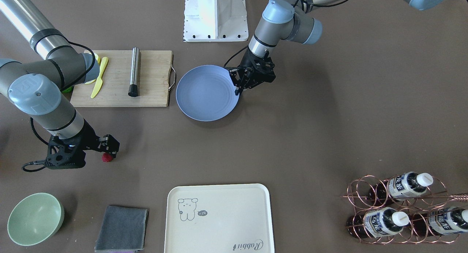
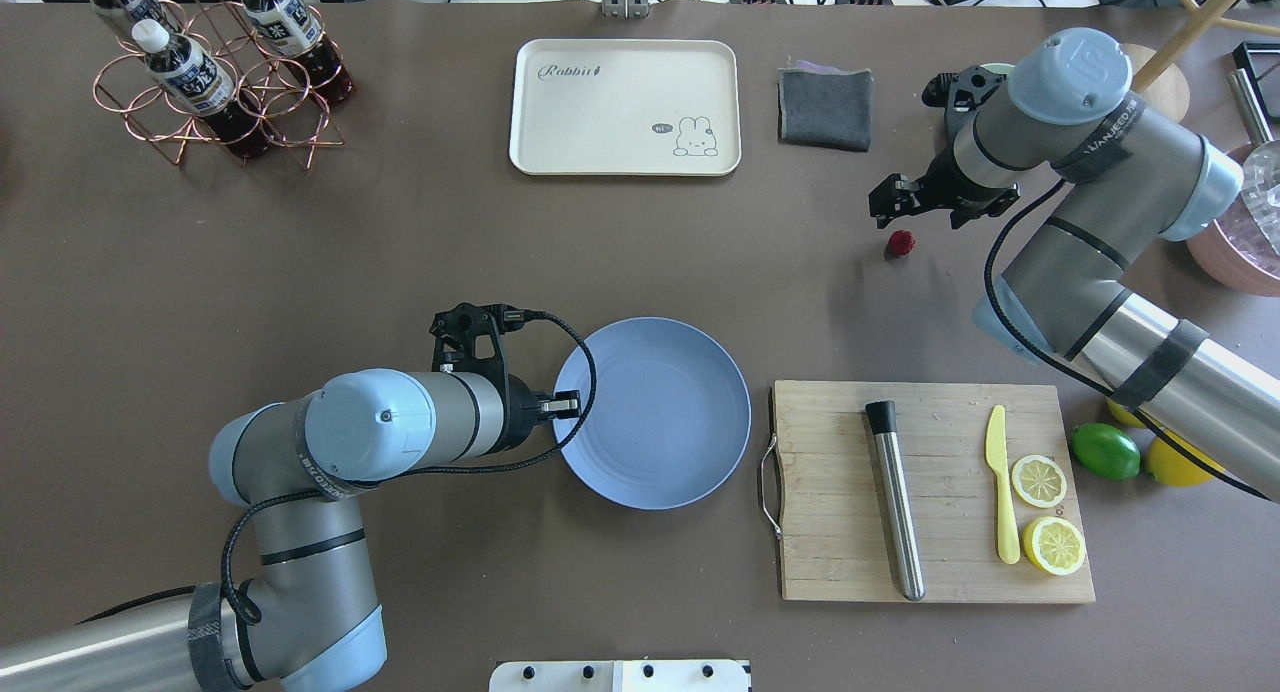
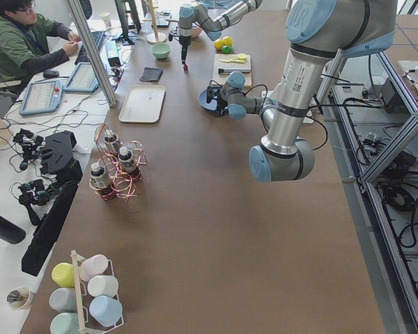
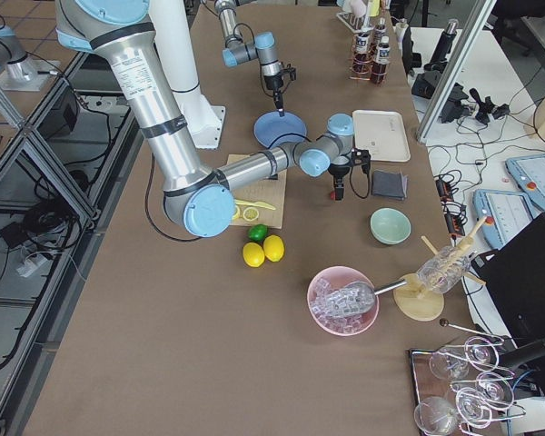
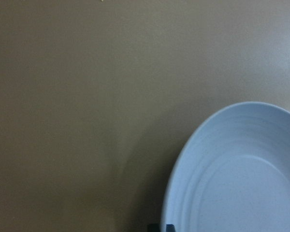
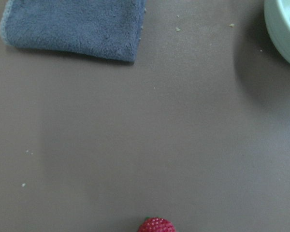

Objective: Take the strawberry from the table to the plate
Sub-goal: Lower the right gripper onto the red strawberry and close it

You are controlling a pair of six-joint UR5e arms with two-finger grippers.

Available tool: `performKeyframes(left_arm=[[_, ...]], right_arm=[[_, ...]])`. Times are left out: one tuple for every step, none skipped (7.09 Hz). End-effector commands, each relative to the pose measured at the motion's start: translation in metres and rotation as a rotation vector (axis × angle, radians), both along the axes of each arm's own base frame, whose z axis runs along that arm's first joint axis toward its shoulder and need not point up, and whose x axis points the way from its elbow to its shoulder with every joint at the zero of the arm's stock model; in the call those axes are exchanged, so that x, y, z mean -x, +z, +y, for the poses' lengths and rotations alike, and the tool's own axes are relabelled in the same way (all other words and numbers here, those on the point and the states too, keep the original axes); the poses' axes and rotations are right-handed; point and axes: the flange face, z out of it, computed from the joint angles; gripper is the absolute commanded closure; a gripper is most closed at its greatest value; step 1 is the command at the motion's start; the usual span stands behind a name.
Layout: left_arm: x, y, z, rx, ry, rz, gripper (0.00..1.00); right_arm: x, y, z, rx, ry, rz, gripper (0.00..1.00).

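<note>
The strawberry [image 1: 107, 157] is a small dark-red berry lying on the brown table [image 1: 310, 128]; it also shows in the overhead view as the strawberry [image 2: 901, 242] and at the bottom edge of the right wrist view as the strawberry [image 6: 156, 225]. My right gripper [image 1: 111, 150] hangs just above and beside it, open and empty; no fingers show in its wrist view. The blue-grey plate [image 1: 206, 93] lies empty at mid-table. My left gripper [image 1: 238, 93] stands shut at the plate's rim, a dark tip showing at the bottom of the left wrist view by the plate [image 5: 241, 179].
A wooden cutting board [image 2: 935, 572] carries a steel rod [image 2: 895, 502], a yellow knife [image 2: 1000, 482] and two lemon halves. A lime [image 2: 1105, 451] and two lemons lie beside it. A cream tray [image 2: 625, 107], grey cloth [image 2: 824, 107], green bowl [image 1: 34, 218] and bottle rack [image 1: 402, 209] line the far side.
</note>
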Motion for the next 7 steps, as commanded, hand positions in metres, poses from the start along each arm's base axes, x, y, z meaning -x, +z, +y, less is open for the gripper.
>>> performKeyframes(left_arm=[[0.002, 0.0, -0.002, -0.002, -0.002, 0.0, 1.0], [0.002, 0.0, -0.003, -0.003, -0.003, 0.0, 1.0], [0.003, 0.0, -0.003, -0.007, -0.005, -0.001, 0.03], [0.006, -0.002, -0.006, -0.01, -0.009, 0.002, 0.02], [0.009, -0.002, -0.01, -0.009, -0.015, 0.003, 0.02], [0.009, -0.001, -0.01, -0.008, -0.015, 0.001, 0.02], [0.009, -0.001, -0.009, -0.009, -0.015, 0.003, 0.02]], right_arm=[[0.007, 0.011, -0.001, 0.004, -0.005, 0.007, 0.0], [0.007, 0.011, -0.001, 0.005, -0.003, 0.006, 0.0], [0.008, 0.012, 0.001, 0.006, -0.007, 0.007, 0.0], [0.008, 0.013, 0.001, 0.007, -0.007, 0.008, 0.0], [0.011, 0.013, 0.003, 0.007, -0.011, 0.008, 0.0], [0.014, 0.013, 0.005, 0.02, -0.003, 0.005, 0.0], [0.021, 0.012, 0.009, 0.024, -0.006, 0.005, 0.0]])
